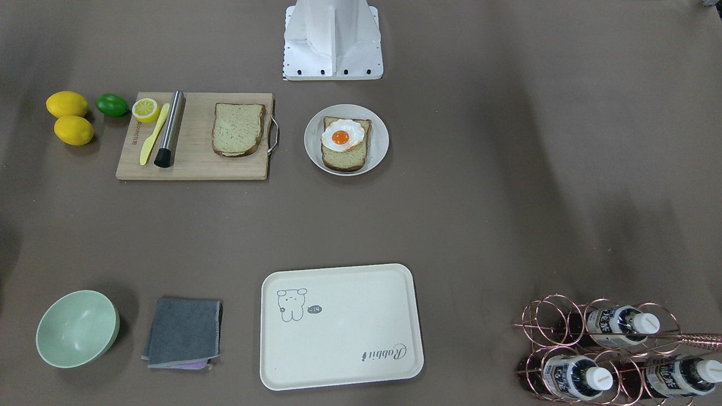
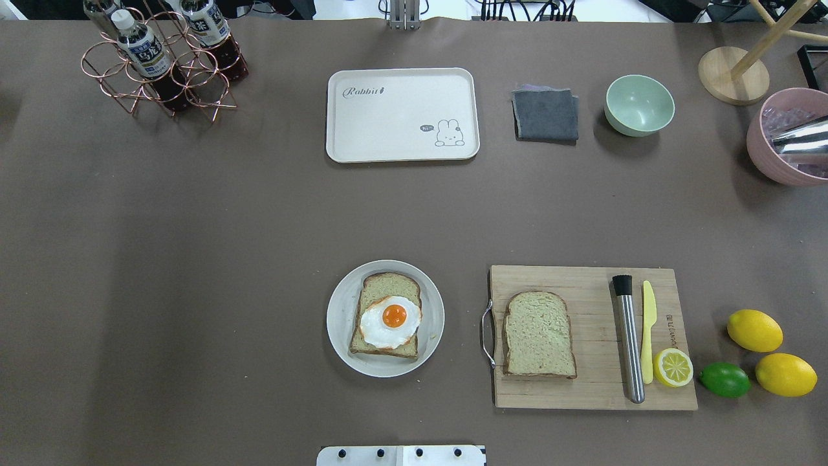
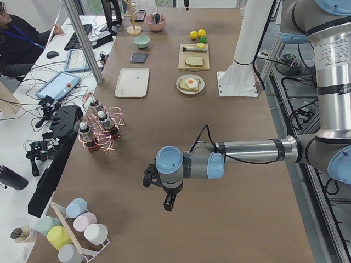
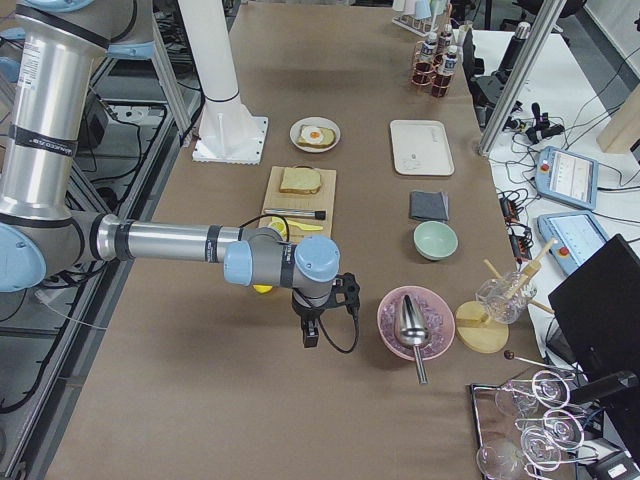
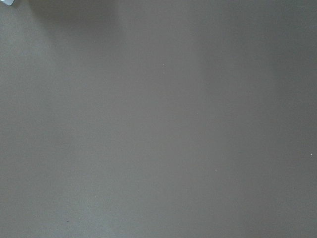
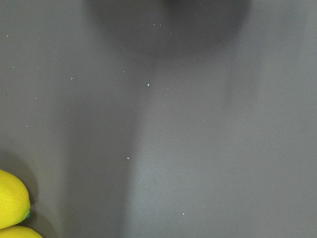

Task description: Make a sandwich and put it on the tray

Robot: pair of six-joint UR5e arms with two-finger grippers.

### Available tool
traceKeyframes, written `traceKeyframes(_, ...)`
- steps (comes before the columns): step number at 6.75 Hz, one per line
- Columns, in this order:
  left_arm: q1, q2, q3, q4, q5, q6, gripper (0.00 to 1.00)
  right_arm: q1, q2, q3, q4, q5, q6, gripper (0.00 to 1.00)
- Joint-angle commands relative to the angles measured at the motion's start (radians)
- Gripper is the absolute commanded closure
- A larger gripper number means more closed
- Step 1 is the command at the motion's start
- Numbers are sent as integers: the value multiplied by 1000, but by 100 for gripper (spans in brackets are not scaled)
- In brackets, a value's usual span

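One bread slice (image 2: 385, 290) lies on a round grey plate (image 2: 336, 317) with the fried egg (image 2: 390, 320) on top of it. The second bread slice (image 2: 539, 334) lies flat on the wooden cutting board (image 2: 582, 285). The cream tray (image 2: 401, 129) stands bare at the table's far side. Neither gripper shows in the overhead or front view. The left gripper (image 3: 169, 204) hangs over bare table far to the left; the right gripper (image 4: 311, 335) hangs over bare table beyond the lemons. I cannot tell whether either is open or shut.
On the board lie a steel cylinder (image 2: 629, 336), a yellow knife (image 2: 647, 330) and a lemon half (image 2: 673, 367). Two lemons (image 2: 754, 330) and a lime (image 2: 724, 379) lie beside it. A grey cloth (image 2: 545, 114), green bowl (image 2: 639, 105), bottle rack (image 2: 162, 65) and pink bowl (image 2: 776, 162) line the far side.
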Motion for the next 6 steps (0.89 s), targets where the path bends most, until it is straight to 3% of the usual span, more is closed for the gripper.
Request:
traceKeyframes(1, 1, 15, -2, 0, 0, 1, 2, 0, 0, 2, 1, 2, 0, 0)
traceKeyframes(6, 1, 24, 14, 0, -2, 1, 2, 0, -5, -4, -3, 4, 0, 0)
